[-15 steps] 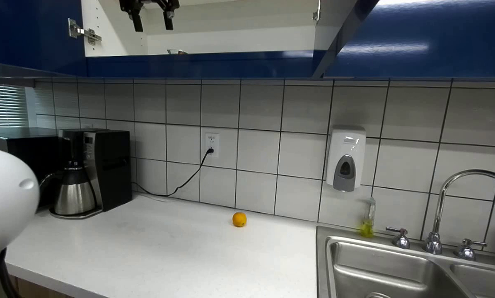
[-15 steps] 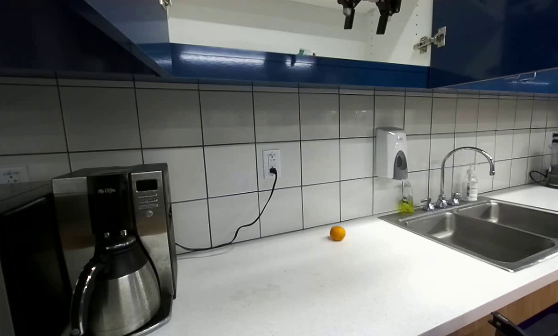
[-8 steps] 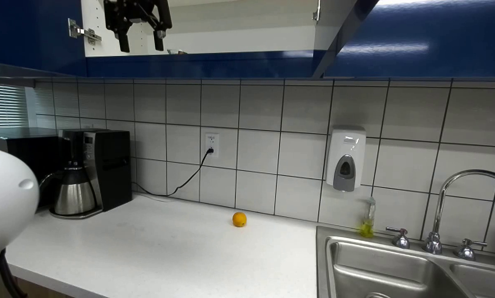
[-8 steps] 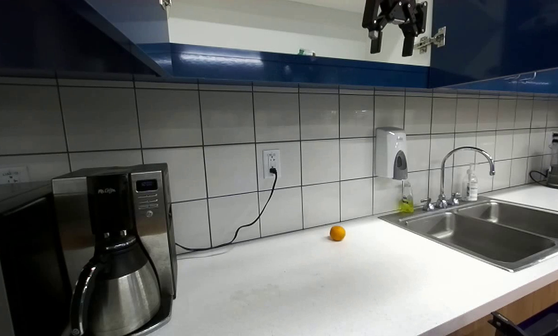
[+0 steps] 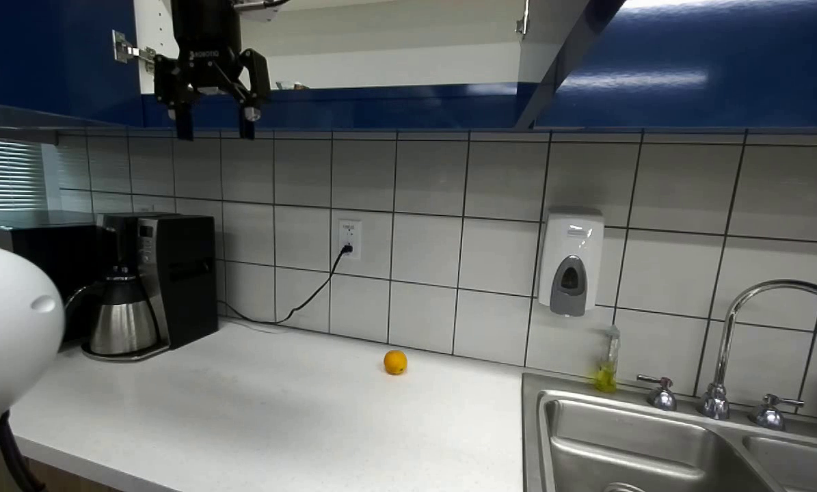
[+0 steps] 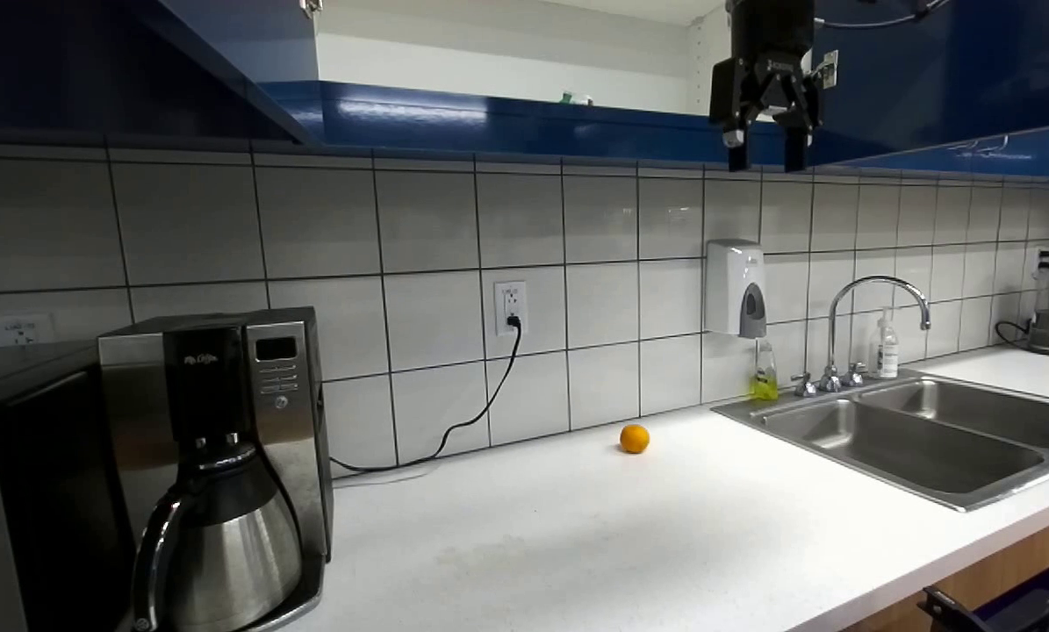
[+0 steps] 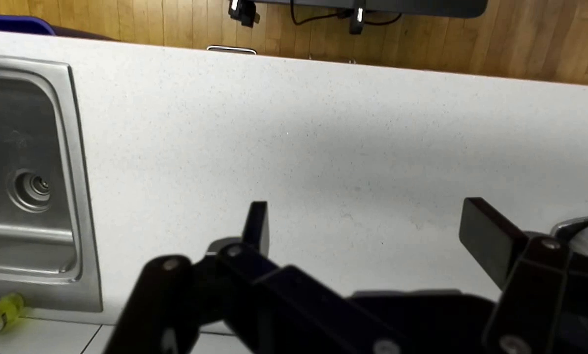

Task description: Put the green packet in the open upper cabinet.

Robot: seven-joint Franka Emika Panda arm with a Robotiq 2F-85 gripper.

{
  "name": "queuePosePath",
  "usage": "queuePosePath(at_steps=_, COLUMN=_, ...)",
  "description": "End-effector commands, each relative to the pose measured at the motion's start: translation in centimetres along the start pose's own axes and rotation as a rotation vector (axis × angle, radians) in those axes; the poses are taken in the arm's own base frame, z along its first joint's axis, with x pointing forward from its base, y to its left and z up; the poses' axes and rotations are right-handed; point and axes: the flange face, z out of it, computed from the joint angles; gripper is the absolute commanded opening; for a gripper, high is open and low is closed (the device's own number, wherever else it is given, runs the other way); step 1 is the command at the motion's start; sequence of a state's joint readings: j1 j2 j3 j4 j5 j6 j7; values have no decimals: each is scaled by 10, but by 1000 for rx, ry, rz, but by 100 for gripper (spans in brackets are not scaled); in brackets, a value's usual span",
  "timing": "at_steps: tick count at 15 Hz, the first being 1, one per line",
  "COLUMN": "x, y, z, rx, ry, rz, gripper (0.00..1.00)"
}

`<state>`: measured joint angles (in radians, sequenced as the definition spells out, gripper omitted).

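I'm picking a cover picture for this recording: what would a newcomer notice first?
Probably the black gripper, hanging open above the white counter and in front of the open upper cabinet. Next, the small orange ball, vivid on that counter near the tiled wall. The steel-and-black coffee maker looms large at lower left in an exterior view.

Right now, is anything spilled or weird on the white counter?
Maybe one thing: in an exterior view, a faint smudge shows on the white counter. It looks odd because it's darker than the surface around it. Stain or spill, I can't tell.
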<state>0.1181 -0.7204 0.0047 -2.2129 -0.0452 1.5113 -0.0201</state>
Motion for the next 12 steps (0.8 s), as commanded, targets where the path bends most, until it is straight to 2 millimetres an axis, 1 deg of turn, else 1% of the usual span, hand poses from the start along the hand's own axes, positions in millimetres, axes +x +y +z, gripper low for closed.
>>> queuePosePath(at_steps=1, x=-10, y=-2, z=26, rx=-20, ry=-39, rz=-23, gripper=100)
queuePosePath(at_steps=3, x=-11, y=-3, z=40, rx=-22, ry=-70, rz=-19, gripper=100)
queuePosePath(at_steps=4, x=-3, y=-3, z=32, rx=-3, ry=-67, rz=-6, gripper=100)
queuePosePath(at_steps=5, x=-3, y=-4, z=37, rx=-2, ry=-76, rz=-7, gripper=100)
queuePosePath(at_steps=12, x=-3, y=-4, z=36, rx=-2, ry=-76, rz=-7, gripper=100)
